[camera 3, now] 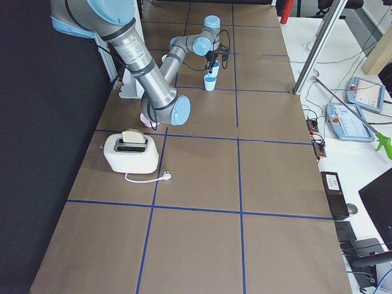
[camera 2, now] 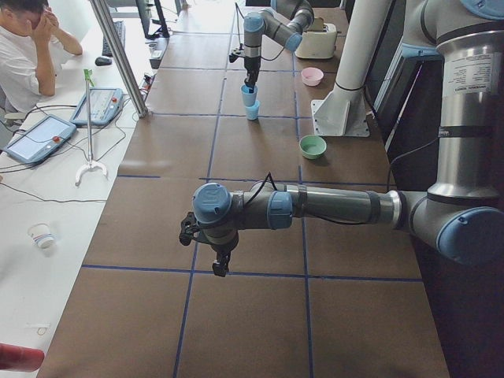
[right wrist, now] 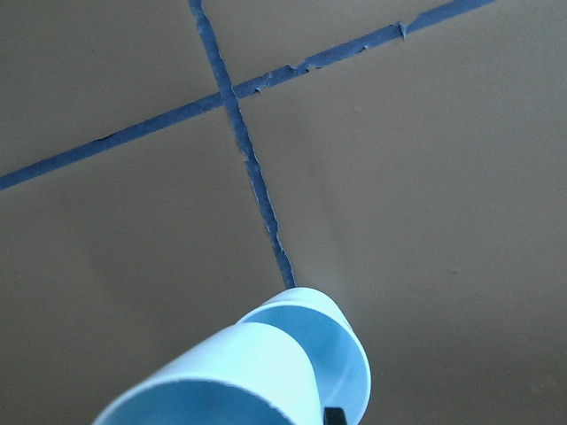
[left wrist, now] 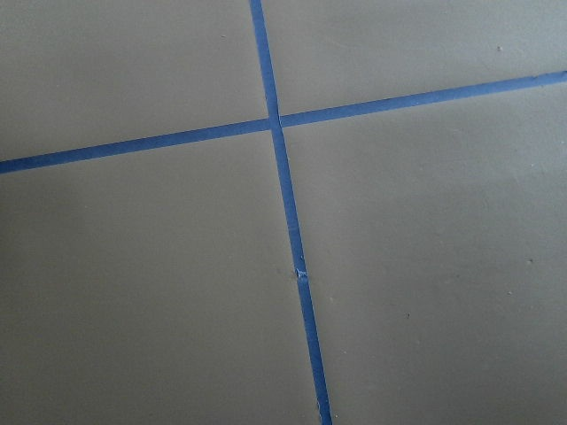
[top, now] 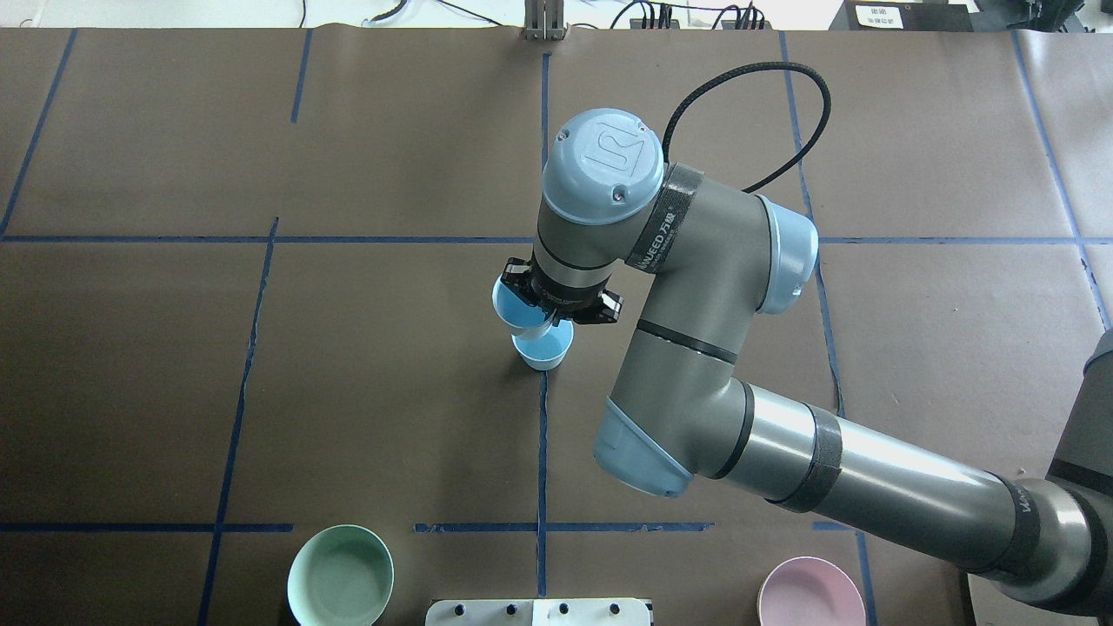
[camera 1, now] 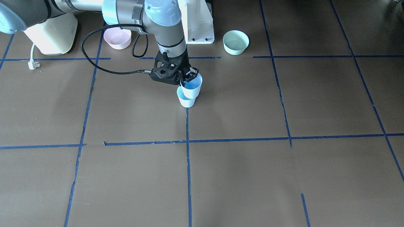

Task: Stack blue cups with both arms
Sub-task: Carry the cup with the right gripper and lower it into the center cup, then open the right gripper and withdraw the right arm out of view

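My right gripper (camera 1: 190,76) is shut on the rim of one blue cup (camera 1: 192,87) and holds it slightly tilted. Its base is at the mouth of the second blue cup (camera 1: 185,101), which stands upright on the table at a tape line. From overhead the held cup (top: 516,306) overlaps the standing cup (top: 545,350). In the right wrist view the held cup (right wrist: 221,376) fills the bottom edge, with the standing cup (right wrist: 344,354) just beyond it. My left gripper (camera 2: 220,266) hangs over the table far from the cups. I cannot tell whether it is open or shut.
A pink bowl (camera 1: 117,37) and a mint-green bowl (camera 1: 235,42) sit either side of the white pedestal base (camera 1: 197,22). A toaster (camera 1: 50,34) with a loose plug (camera 1: 32,64) stands on my right side. A person (camera 2: 24,47) sits beyond the far edge.
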Available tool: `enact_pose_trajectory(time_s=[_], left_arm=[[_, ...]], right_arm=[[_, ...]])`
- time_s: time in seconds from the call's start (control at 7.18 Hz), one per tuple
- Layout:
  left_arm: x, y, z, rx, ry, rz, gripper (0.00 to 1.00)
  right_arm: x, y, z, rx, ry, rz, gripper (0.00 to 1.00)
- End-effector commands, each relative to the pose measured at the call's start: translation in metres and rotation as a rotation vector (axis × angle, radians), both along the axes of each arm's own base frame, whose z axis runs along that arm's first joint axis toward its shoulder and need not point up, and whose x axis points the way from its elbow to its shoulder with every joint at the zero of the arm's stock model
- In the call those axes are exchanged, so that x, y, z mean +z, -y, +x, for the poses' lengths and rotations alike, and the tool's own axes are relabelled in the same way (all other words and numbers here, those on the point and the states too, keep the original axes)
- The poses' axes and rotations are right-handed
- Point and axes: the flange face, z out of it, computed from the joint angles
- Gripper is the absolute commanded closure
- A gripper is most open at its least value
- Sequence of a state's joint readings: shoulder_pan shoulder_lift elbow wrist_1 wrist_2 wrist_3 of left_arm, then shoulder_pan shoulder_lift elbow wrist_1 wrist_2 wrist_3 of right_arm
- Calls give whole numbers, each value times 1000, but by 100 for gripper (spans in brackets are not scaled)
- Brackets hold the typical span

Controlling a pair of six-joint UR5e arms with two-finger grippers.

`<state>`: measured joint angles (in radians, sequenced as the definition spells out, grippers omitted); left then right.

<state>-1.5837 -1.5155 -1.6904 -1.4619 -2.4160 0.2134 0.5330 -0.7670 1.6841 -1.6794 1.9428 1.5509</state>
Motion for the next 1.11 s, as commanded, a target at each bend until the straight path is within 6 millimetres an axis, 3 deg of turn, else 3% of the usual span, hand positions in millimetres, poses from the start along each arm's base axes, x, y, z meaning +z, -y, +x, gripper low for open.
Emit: enact_pose_trajectory(time_s=[0.0,0.14,0.28,0.7,0.84,0.98], left_arm=[[0,0,0,0,0,0,0],[0,0,0,0,0,0,0],[0,0,0,0,0,0,0],[-2,3,1,-3,3,-1,0],[1,2,1,-13,5,-20,0],[8,0,0,-18,11,-38,0]], right_arm=[[8,-3,-2,-4,-13,-6,100],[11,-3,-2,-5,-17,-7,87],[15,-6,-2,-7,-21,-6,1],[16,-11,7,-28,-5,14,0],[29,-5,30,-68,-6,84,0],[58,16,65,-109,-20,130,0]])
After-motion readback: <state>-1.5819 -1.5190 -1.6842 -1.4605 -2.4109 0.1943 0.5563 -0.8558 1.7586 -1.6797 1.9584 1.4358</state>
